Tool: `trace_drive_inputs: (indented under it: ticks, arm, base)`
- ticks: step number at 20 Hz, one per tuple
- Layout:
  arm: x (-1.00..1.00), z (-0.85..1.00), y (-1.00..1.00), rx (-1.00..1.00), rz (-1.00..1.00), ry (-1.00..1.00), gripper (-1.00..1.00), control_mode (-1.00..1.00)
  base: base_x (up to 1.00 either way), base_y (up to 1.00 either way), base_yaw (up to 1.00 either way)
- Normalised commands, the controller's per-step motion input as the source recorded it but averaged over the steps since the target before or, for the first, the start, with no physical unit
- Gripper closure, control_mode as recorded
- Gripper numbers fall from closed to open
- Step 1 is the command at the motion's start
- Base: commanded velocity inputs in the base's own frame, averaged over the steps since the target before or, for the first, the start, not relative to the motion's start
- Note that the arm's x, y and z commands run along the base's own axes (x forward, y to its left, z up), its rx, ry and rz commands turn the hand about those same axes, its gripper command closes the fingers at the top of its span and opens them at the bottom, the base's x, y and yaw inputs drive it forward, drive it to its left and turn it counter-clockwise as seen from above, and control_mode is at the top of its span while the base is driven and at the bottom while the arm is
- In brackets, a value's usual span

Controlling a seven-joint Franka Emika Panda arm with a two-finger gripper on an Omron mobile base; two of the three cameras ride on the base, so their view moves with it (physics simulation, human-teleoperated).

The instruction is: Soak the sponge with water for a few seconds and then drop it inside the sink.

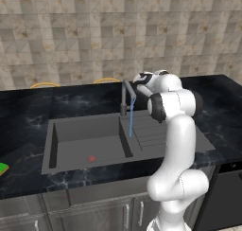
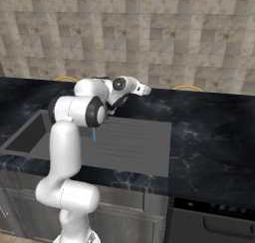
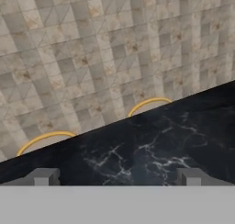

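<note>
My gripper (image 3: 117,178) is released, jaws wide and nothing between them. It hangs high over the far side of the sink (image 1: 86,133), just right of the tap (image 1: 125,96), and it looks toward the tiled wall (image 3: 92,48) across a strip of counter (image 3: 151,149).

The water (image 1: 131,122) runs in a thin blue line from the spout down to the right edge of the basin, where the drainboard begins. That stream sits just below and to the left of my hand.

The sponge (image 1: 2,169) isn't in the basin or under the water. I see a green sliver of it at the left edge of the left base view, lying on the near counter, left of the sink. So it's well apart from my gripper: far to the left, nearer to the front edge, and lower. The whole basin lies between us. Too little of it shows for me to tell its long axis, so I can't yet say how to turn my fingers.

I judge that the grasp hasn't begun. The coming move depends on that left-and-near direction: I'd have to swing away from the wall, cross the basin, come down over the sponge, and only then bring it back right to the stream.
</note>
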Motion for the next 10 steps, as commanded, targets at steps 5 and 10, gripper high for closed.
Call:
trace_drive_inputs:
  ticks: [5,10]
  arm:
    - [-0.03,0.69,-0.09,0.06,0.0,0.0,-1.0,-1.0]
    - [-0.41,0.54,-0.01,0.09,0.0,0.04,-1.0,-1.0]
  base:
    - [0.0,0.0,0.0]
    - [0.0,0.0,0.0]
